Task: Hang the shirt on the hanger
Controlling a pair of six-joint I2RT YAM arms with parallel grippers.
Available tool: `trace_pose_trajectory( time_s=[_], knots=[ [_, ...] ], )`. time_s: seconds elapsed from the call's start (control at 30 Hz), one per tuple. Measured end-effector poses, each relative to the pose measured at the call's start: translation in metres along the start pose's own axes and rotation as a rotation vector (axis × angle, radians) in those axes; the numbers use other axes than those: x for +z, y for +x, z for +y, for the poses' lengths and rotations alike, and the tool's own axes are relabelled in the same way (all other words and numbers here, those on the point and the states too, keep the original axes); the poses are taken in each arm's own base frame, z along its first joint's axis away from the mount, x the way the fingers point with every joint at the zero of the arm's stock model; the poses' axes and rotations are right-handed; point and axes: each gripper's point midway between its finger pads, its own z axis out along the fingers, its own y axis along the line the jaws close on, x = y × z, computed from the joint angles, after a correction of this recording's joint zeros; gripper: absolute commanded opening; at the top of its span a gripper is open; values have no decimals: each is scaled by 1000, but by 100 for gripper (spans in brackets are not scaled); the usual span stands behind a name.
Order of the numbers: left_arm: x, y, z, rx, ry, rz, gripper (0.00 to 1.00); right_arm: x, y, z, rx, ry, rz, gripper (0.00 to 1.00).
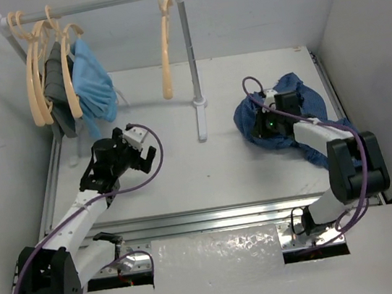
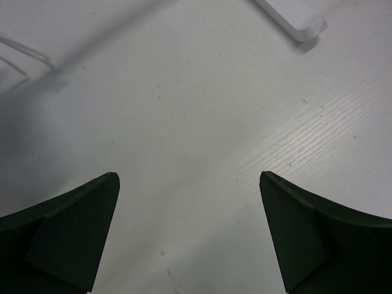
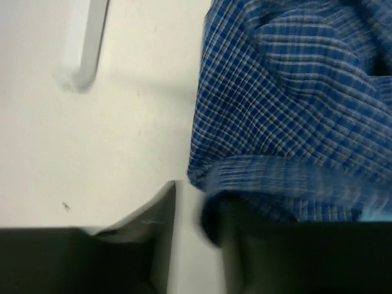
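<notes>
The dark blue checked shirt lies crumpled on the table at the right. In the right wrist view the shirt fills the upper right, and its folded hem lies over my right finger. My right gripper sits at the shirt's left edge. In its own wrist view the right gripper has a narrow gap between its jaws, with bare table showing in the gap. One peach hanger hangs alone on the rail. My left gripper is wide open and empty, and its wrist view shows mostly bare table.
A metal rack stands at the back; its foot shows in both wrist views. Several more hangers hang at its left end with a dark grey garment and a light-blue garment. Walls close in on both sides.
</notes>
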Motion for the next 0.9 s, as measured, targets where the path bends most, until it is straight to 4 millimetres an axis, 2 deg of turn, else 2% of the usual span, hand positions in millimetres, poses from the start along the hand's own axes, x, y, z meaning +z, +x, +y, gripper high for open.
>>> trace_pose_trajectory(
  time_s=[0.03,0.13,0.2,0.3,0.43,0.47,0.53,0.57,0.67,0.7,0.8,0.9],
  knots=[
    [0,-1,1,-3,-1,3,97,7,7,4,-2,-13,35,0],
    [-2,-8,2,-16,-2,5,96,21,24,25,-65,-50,104,0],
    [-4,-14,3,-33,1,10,96,26,35,51,-162,-91,129,0],
    [-7,-25,4,-66,5,14,96,32,52,119,-408,-216,135,0],
    [-10,-38,5,-100,12,7,96,21,77,230,-714,-482,90,0],
    [-11,-39,5,-108,13,7,96,16,80,256,-761,-554,76,4],
    [-11,-39,4,-118,12,12,96,13,78,292,-807,-648,46,21],
    [-11,-38,4,-122,12,17,96,13,75,304,-816,-684,30,40],
    [-12,-35,4,-131,5,29,96,13,66,319,-824,-730,-4,78],
    [-12,-35,5,-132,4,30,96,12,65,319,-822,-733,-5,99],
    [-11,-34,4,-134,7,32,95,8,71,311,-827,-733,2,99],
    [-9,-31,1,-138,24,41,93,-6,83,294,-819,-714,28,99]
  ],
)
